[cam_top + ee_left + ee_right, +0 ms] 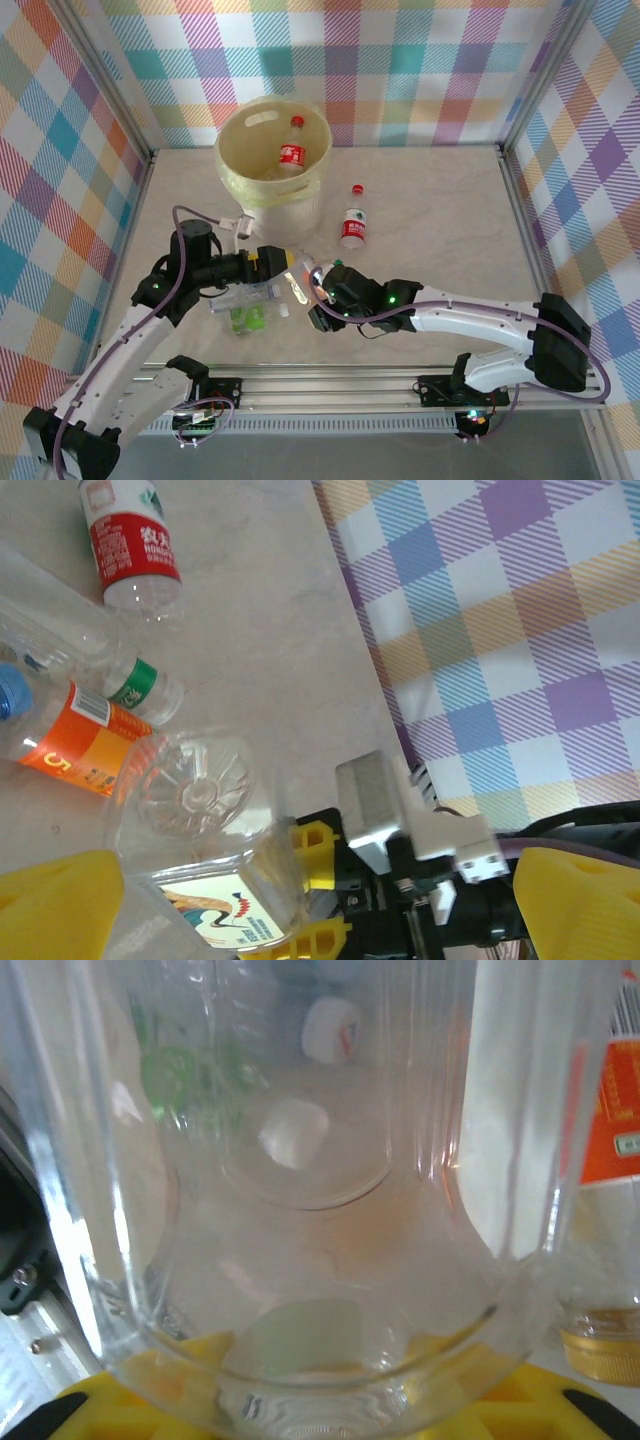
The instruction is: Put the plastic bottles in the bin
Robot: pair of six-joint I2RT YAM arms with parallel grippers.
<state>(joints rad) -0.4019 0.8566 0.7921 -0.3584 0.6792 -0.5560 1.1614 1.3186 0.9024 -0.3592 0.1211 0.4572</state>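
Clear bottle (320, 1190) looms blurred over right tool (320, 1415), ends cut off.

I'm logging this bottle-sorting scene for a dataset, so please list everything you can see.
table: one, beige, bearing everything
walls: three, plaid, around the table
bin: one, pale yellow, far middle
bottle in the bin: one, red label and cap, inside it
bottle on the table: one, red label, lying right of the bin
green-label bottles: two, clear, one lying near the front, one by the right gripper
orange-label bottle: one, clear, lying beside a green-label bottle
held bottle: one, clear, picture label, in the right gripper
left gripper: one, yellow fingers, open beside the held bottle
right gripper: one, black and yellow, shut on the held bottle
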